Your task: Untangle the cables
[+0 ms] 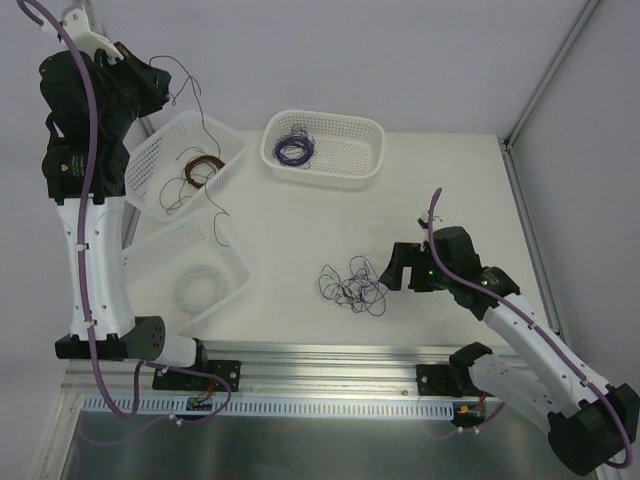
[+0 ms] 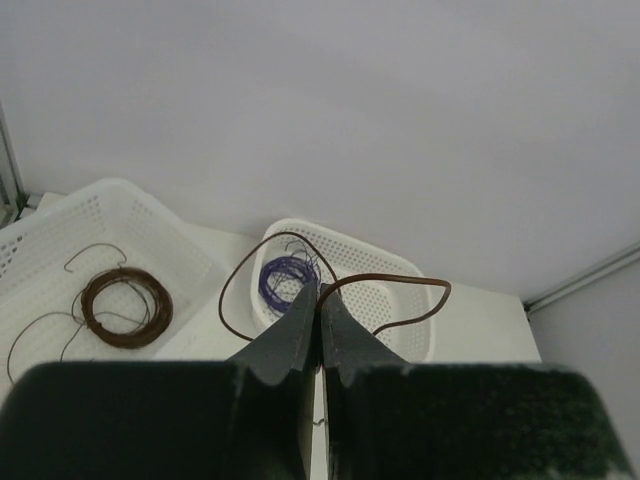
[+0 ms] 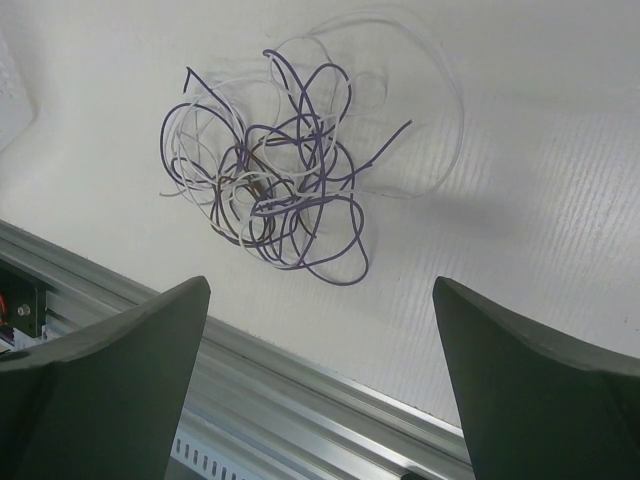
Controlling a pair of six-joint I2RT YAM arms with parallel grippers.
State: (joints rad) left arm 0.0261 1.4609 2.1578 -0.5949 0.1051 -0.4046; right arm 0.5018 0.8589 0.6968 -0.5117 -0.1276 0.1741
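Observation:
The cables (image 1: 350, 285) lie as a loose knot of purple, whitish and brown wires on the table, right of centre. In the right wrist view the cables (image 3: 270, 185) sit ahead of my right gripper (image 3: 320, 300), which stands wide open and apart from them. That right gripper (image 1: 392, 268) is just right of the knot. My left gripper (image 1: 160, 88) is raised at the far left, shut on a brown wire (image 1: 203, 120) that dangles down over the baskets. The left wrist view shows the brown wire (image 2: 385, 279) looping out of the closed left gripper (image 2: 321, 290).
Three white baskets stand at the back and left. One basket (image 1: 150, 160) holds a brown coil (image 1: 200, 170), a second (image 1: 350, 125) a purple coil (image 1: 293, 150), and a third (image 1: 235, 265) a white coil (image 1: 200, 285). An aluminium rail (image 1: 330, 350) runs along the near edge.

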